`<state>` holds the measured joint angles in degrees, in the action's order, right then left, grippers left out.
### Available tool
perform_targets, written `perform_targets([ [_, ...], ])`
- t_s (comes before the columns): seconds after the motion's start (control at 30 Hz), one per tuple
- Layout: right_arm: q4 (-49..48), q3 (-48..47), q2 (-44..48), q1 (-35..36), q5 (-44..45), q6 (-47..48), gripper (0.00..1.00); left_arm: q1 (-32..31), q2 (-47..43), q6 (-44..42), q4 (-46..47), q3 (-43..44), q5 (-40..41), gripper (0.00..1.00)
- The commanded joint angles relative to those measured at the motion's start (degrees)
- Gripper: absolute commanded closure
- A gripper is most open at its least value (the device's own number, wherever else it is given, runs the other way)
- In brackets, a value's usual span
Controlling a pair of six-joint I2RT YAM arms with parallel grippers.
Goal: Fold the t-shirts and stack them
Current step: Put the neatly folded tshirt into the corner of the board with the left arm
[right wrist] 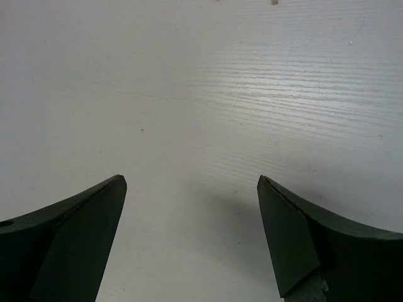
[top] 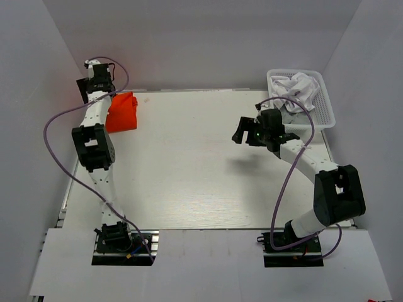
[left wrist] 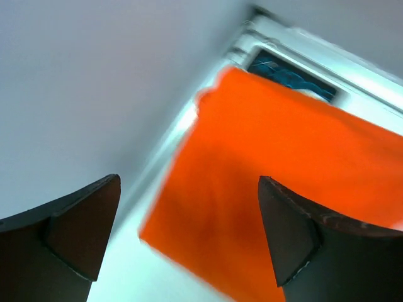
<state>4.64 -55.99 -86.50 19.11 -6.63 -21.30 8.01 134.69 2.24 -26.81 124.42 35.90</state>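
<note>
A folded bright orange-red t-shirt [top: 122,112] lies at the table's far left corner; it fills part of the left wrist view [left wrist: 277,176]. My left gripper [top: 96,75] is open and empty, raised above and just behind the shirt near the back wall. White and grey t-shirts [top: 296,91] lie crumpled in the white lattice basket [top: 324,113] at the far right. My right gripper [top: 249,133] is open and empty, held above the bare table left of the basket; its wrist view shows only the tabletop [right wrist: 189,94].
White walls enclose the table on the left, back and right. The table's back edge and a dark patch [left wrist: 289,74] show behind the orange-red shirt. Purple cables loop off both arms.
</note>
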Motion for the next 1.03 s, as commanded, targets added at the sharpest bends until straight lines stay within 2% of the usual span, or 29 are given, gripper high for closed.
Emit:
perform_targets([
  [0.0, -3.9, 1.9, 3.4, -0.4, -1.4, -1.5, 0.1, -2.6, -20.3, 11.8, -0.3, -8.8, -13.6, 0.0],
  [0.03, -3.9, 2.7, 4.1, -0.4, -1.8, -1.6, 0.1, -3.1, -24.8, 15.0, 3.1, -21.6, -21.8, 0.0],
  [0.07, -3.9, 3.2, 4.5, -0.2, -2.0, -1.6, 0.1, -4.8, -29.5, 16.5, 7.5, -28.8, -25.2, 0.0],
  [0.1, -3.9, 3.5, 4.7, -0.2, -2.5, -1.8, 0.1, -6.0, -38.5, 18.3, 16.0, -35.9, -27.7, 0.0],
  [0.13, -3.3, 4.3, 5.0, -0.2, -3.6, -2.2, 0.1, -7.2, -42.6, 20.2, 19.3, -48.4, -28.9, 0.0],
  [0.23, -2.7, 6.8, 7.3, 0.0, -5.8, -2.1, 0.1, -12.3, -54.0, 27.5, 24.9, -65.5, -31.5, 0.0],
  [0.3, -3.9, 9.5, 9.4, 0.0, -6.5, -2.5, 0.1, -16.0, -56.8, 33.1, 25.6, -72.4, -33.1, 0.0],
  [0.33, -3.7, 10.5, 9.6, -0.1, -8.8, -2.7, 0.1, -17.3, -57.5, 33.2, 27.2, -73.7, -35.6, 0.0],
  [0.4, -5.9, 11.2, 9.9, -0.1, -10.1, -2.3, 0.1, -21.3, -57.5, 32.7, 24.1, -73.0, -36.2, 0.0],
  [0.43, -6.0, 11.2, 9.8, 0.2, -10.8, -2.2, 0.1, -22.6, -57.5, 32.7, 19.4, -73.0, -35.3, 0.0],
  [0.53, -6.2, 12.2, 9.2, 0.1, -11.6, -2.5, 0.1, -26.7, -59.3, 32.1, 15.6, -75.3, -32.5, 0.0],
  [0.77, -8.5, 14.3, 10.5, 0.1, -13.1, -3.0, 0.1, -29.6, -66.7, 31.6, 10.2, -81.7, -28.8, 0.0],
  [1.0, -10.4, 14.7, 10.2, 0.1, -14.1, -3.0, 0.1, -31.2, -68.4, 32.2, 7.6, -80.5, -25.5, 0.0],
])
